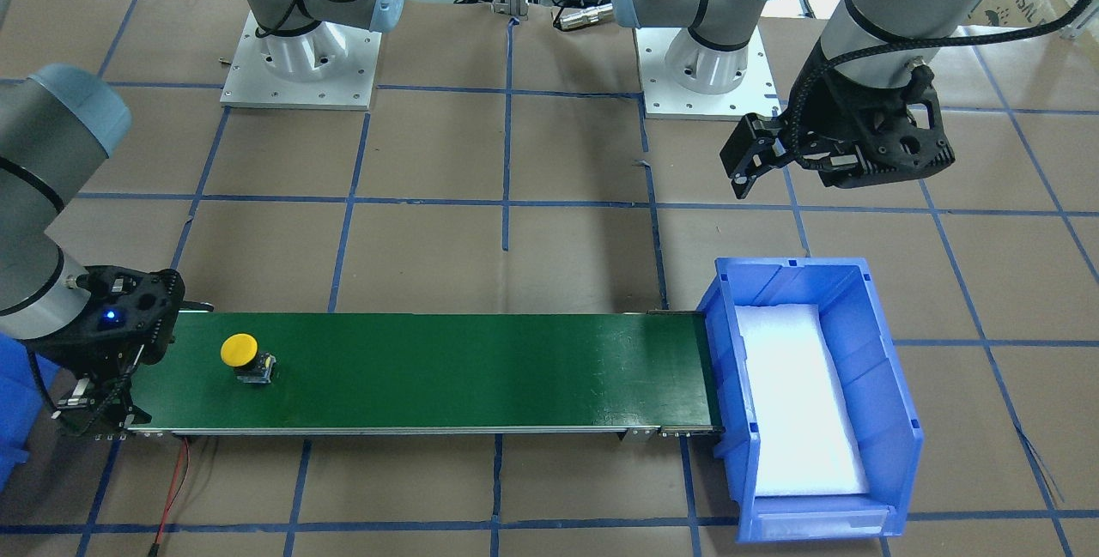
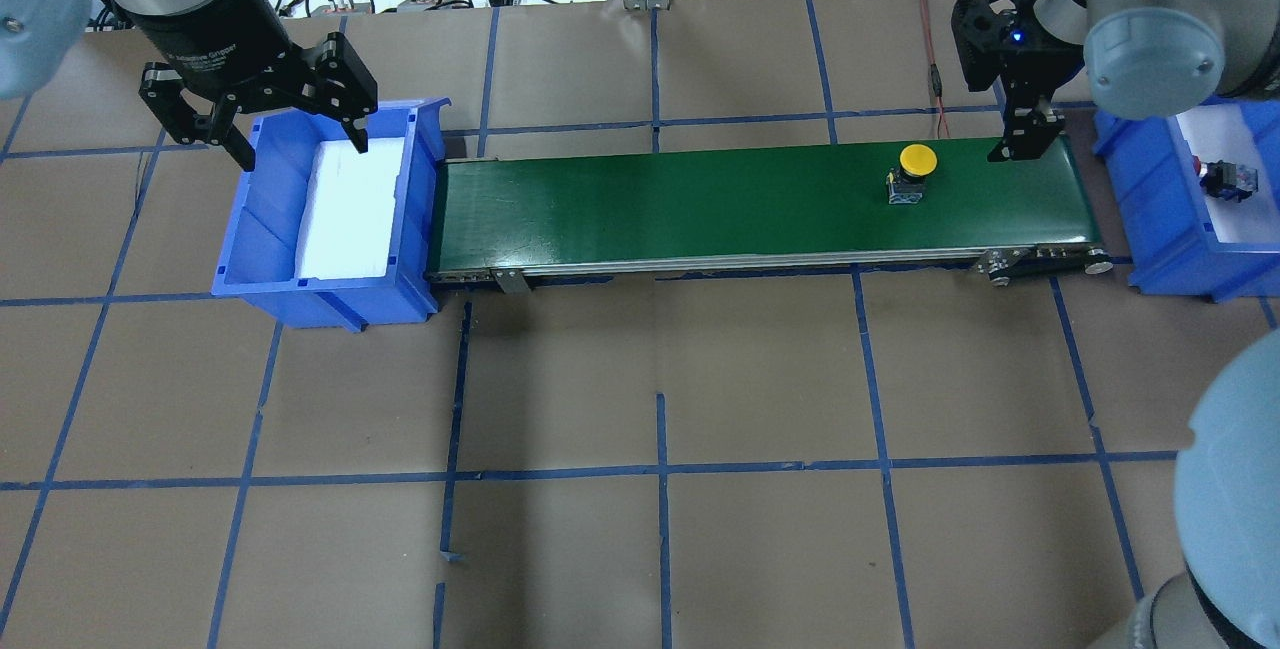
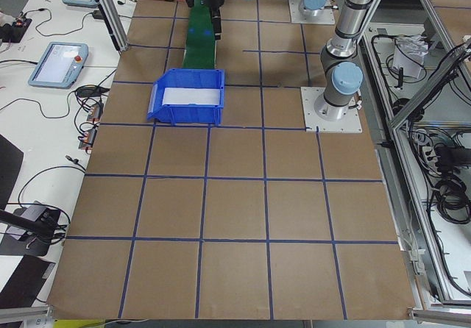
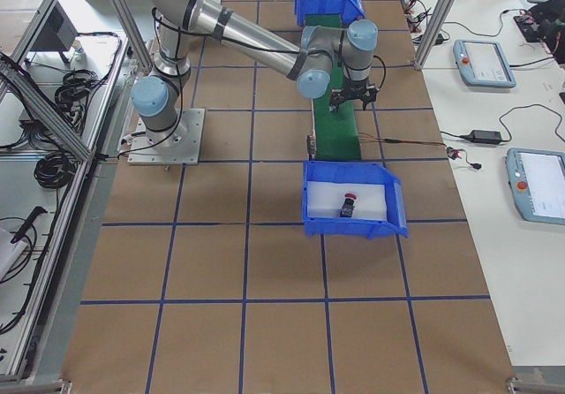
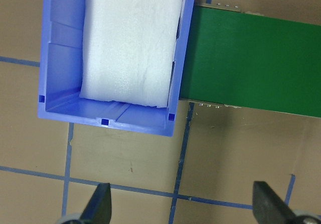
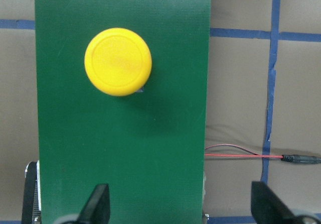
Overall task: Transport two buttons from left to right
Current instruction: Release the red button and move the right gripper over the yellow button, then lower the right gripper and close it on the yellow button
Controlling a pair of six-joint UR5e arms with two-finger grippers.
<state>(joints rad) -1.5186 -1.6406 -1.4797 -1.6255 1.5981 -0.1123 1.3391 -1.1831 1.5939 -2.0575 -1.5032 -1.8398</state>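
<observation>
Overhead exterior: yellow button (image 2: pixel 917 161) upright on the green belt (image 2: pixel 700 209), near its right end.
It stands just beside the right pincer (image 2: pixel 1022 141), toward the belt's middle, cap up; that pincer hangs spread, holding nothing, and is by far the nearer one. Red button (image 2: pixel 1222 177) lies in the right bin (image 2: pixel 1150 249). Left pincer (image 2: pixel 300 151), spread, hovers at the left bin (image 2: pixel 330 304).

A belt (image 2: pixel 700 209) runs across the tabletop (image 2: pixel 660 379) between two bins, its left end touching the left bin (image 2: pixel 240 259) and its right end near the right bin (image 2: pixel 1150 229). One button (image 2: pixel 912 172) stands upright on the belt near its right end. The other button (image 2: pixel 1225 179) lies in the right bin, seemingly on its side. The left end effector (image 2: pixel 300 151) hangs over the left bin's far rim. The right end effector (image 2: pixel 1022 141) hangs over the belt between the first button and the right bin.
</observation>
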